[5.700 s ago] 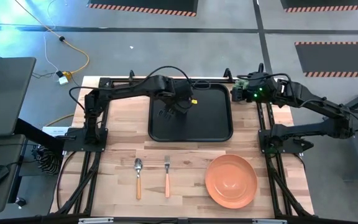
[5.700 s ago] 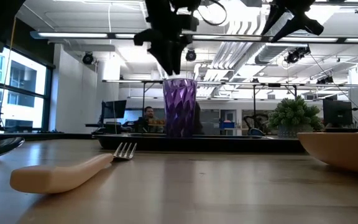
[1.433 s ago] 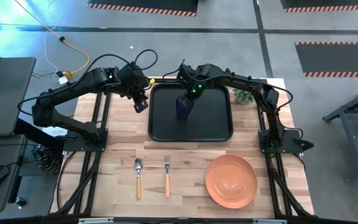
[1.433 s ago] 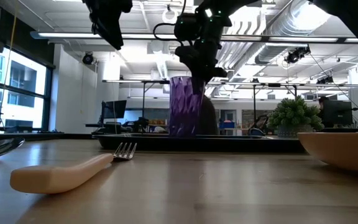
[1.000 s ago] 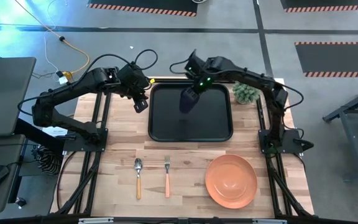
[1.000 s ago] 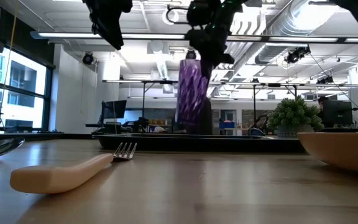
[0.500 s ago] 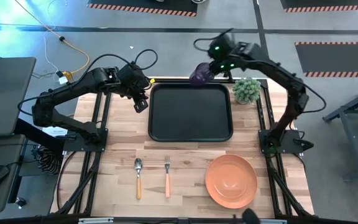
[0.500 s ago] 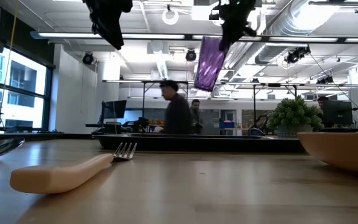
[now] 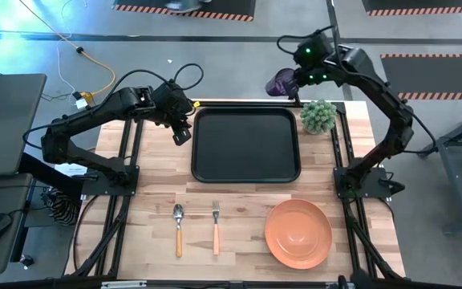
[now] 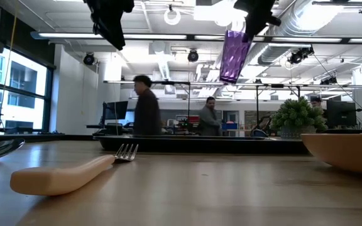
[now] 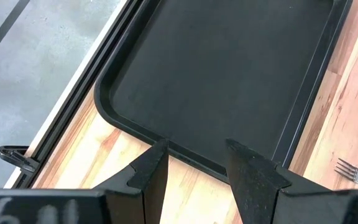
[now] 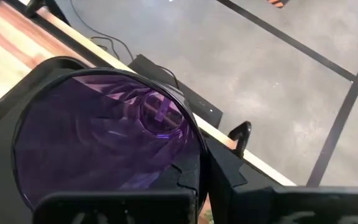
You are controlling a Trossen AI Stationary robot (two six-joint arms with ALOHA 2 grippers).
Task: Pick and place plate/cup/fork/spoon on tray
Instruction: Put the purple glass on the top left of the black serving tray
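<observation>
High view: the right gripper (image 9: 297,78), clamped on the cup (image 9: 281,82), has carried it off the tray (image 9: 247,172) beyond the tabletop's far edge, undoing placement; left gripper (image 9: 181,132) waits apart.

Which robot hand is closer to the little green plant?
The right hand. It holds the purple cup in the air just beyond the plant. The left hand waits across the black tray, at its far-left corner.
</observation>
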